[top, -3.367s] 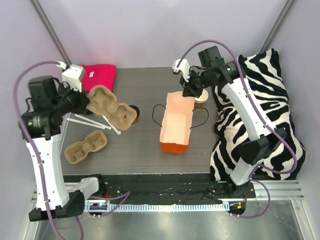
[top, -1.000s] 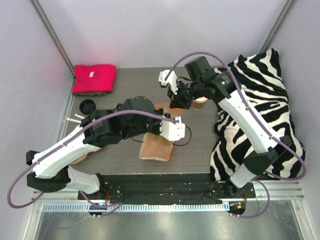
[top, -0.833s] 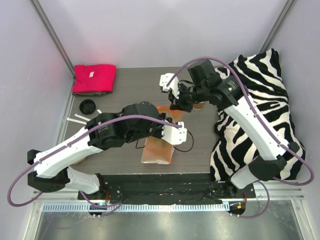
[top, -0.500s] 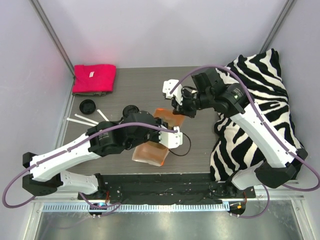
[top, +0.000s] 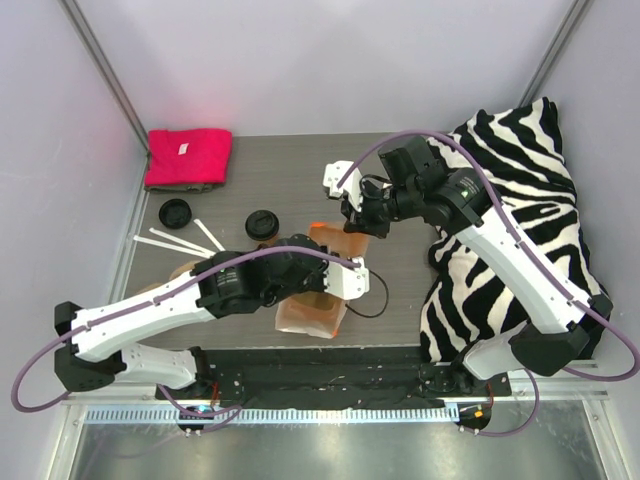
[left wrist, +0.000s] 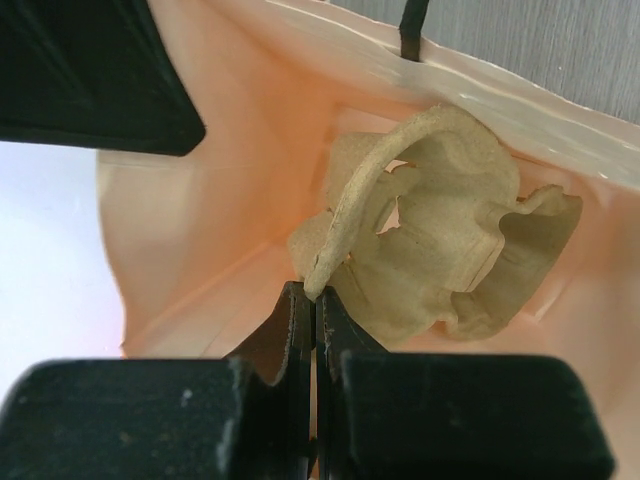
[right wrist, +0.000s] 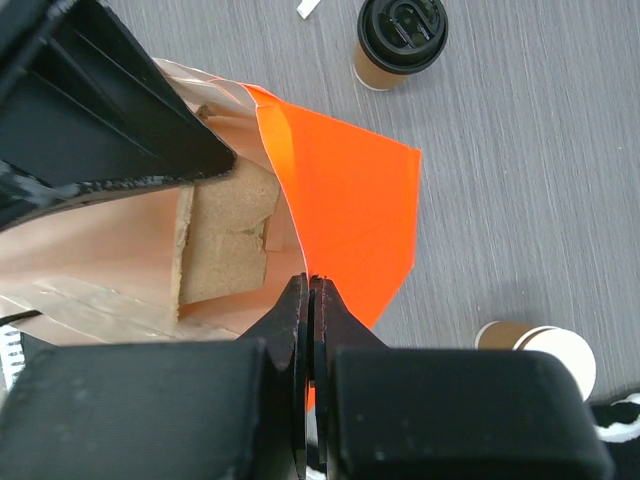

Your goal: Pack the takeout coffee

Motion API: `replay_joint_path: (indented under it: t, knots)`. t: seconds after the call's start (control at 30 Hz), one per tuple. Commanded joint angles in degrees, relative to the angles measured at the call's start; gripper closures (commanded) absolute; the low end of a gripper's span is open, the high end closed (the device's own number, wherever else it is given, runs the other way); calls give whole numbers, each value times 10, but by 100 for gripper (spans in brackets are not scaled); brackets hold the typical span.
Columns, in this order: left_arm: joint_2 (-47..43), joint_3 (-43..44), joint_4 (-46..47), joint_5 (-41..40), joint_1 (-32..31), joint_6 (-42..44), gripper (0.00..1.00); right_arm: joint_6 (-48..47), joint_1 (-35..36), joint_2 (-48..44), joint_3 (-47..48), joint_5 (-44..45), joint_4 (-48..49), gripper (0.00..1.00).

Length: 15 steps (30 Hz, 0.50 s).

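Observation:
The takeout coffee [top: 262, 225], a small brown cup with a black lid, stands on the table left of the bag; it also shows in the right wrist view [right wrist: 402, 38]. The orange bag [top: 312, 312] lies open between the arms. My left gripper [top: 338, 283] is inside its mouth, shut on the edge of a moulded cup tray [left wrist: 430, 240]; in the left wrist view the gripper [left wrist: 315, 295] pinches the tray's rim. My right gripper [top: 362, 222] is shut on the bag's upper rim [right wrist: 350, 200], seen in its own view [right wrist: 310, 285].
A lidless brown cup [right wrist: 540, 350] stands beside the bag near the zebra pillow [top: 520, 220]. A loose black lid [top: 175, 212], white sticks [top: 180, 240], a red cloth [top: 188, 157] and part of a second tray [top: 172, 274] lie on the left.
My left arm carried the cup tray from the left side into the bag's mouth and has swung lower, uncovering the lidded cup. My right gripper still holds the bag's rim and has moved with it towards the front.

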Motion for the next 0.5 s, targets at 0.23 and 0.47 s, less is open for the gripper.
replay_joint_path:
  t: [0.23,0.47]
  knots:
    - [33,27,6,2,14,-52,100,22,3,1,-3,-34,20,99]
    - [59,68,-35,56,71,-91,100,33,3,13,13,-58,-6,99]
